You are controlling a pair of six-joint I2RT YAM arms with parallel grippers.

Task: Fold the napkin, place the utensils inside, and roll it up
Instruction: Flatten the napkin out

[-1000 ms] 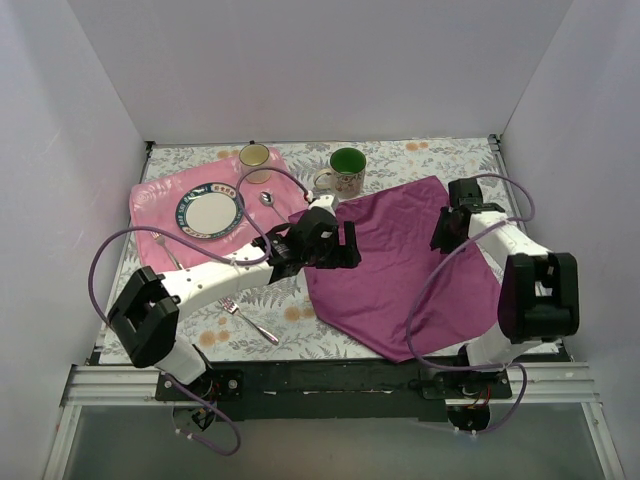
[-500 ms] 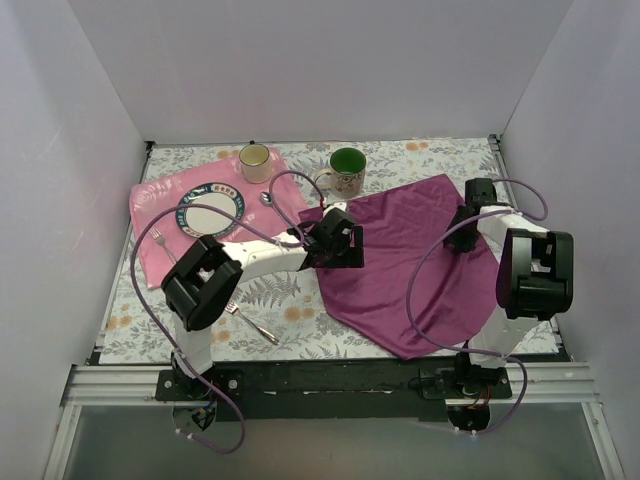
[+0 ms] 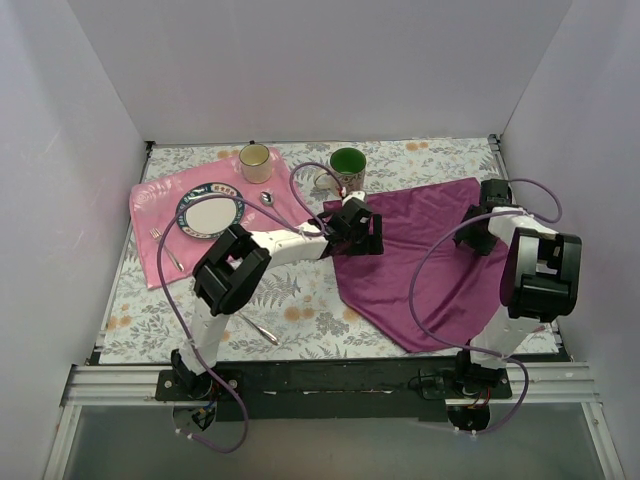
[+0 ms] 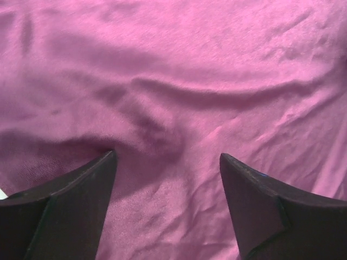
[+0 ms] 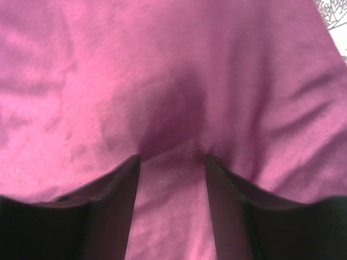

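Note:
The dark purple napkin (image 3: 420,265) lies spread and a little wrinkled on the right half of the table. My left gripper (image 3: 360,228) rests on its left corner, open, and its wide-set fingertips (image 4: 103,168) touch the cloth (image 4: 173,81). At the napkin's upper right edge my right gripper (image 3: 487,218) is open. A low ridge of cloth (image 5: 171,179) bunches between its fingers (image 5: 122,184). A spoon (image 3: 267,198) lies beside the plate. One fork (image 3: 166,250) lies on the pink mat, and another utensil (image 3: 262,328) lies near the front on the floral cover.
A pink mat (image 3: 160,195) at the back left carries a plate (image 3: 210,212) and a yellow cup (image 3: 255,160). A green-lined mug (image 3: 347,168) stands close behind my left gripper. White walls enclose the table on three sides.
Both grippers have moved right, and the napkin has slid that way with them. The right gripper's jaws have widened.

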